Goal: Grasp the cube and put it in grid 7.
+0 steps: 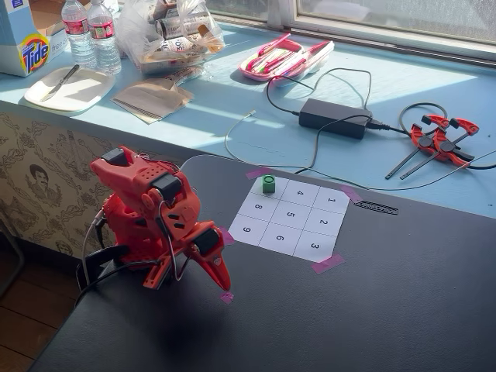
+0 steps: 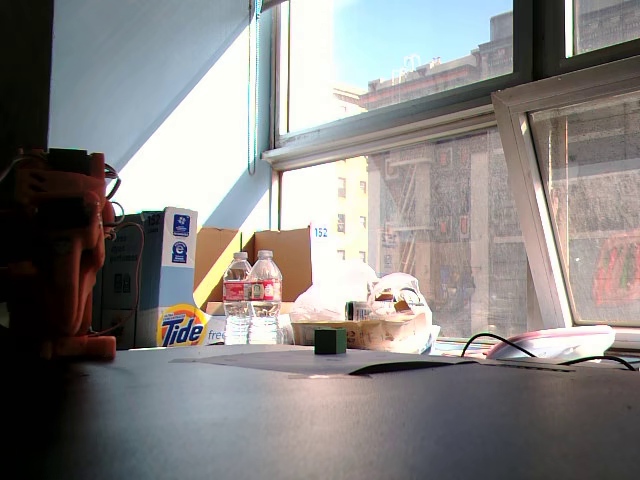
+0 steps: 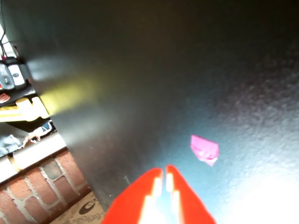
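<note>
The pincer (image 1: 224,285) is sitting clenched and empty — tips pointing down at the dark counter (image 1: 372,310), just beside a pink tape scrap (image 3: 204,150). Well beyond it, the green cube (image 1: 268,184) is resting in grid 7 (image 1: 273,188) — the paper grid's far corner.

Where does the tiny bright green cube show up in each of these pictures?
A fixed view: tiny bright green cube on the white paper grid's far corner square.
A fixed view: low centre, right of the Tide box.
Wrist view: not visible.
Shared landmark: the Tide box.
</note>
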Available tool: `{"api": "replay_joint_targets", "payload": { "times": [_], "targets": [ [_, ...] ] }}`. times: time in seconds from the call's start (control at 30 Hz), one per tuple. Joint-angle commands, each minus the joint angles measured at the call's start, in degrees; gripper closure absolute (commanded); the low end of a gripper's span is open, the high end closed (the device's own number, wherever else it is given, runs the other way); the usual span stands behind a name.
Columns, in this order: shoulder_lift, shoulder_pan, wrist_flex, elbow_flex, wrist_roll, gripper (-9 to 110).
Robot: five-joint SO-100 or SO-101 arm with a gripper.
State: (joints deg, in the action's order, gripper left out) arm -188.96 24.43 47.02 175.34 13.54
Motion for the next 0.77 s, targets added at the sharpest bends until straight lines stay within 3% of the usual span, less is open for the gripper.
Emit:
{"api": "replay_joint_targets", "payload": {
  "times": [0.0, 0.23, 0.43, 0.73],
  "targets": [
    [-0.1, -0.6, 0.0, 4.1, -0.4, 101],
    [-0.1, -11.3, -0.6, 4.1, -0.7, 101],
    [-0.1, -12.7, -0.9, 4.1, -2.3, 101],
    [-0.2, -21.9, -1.8, 4.0, -13.8, 101]
  ]
}}
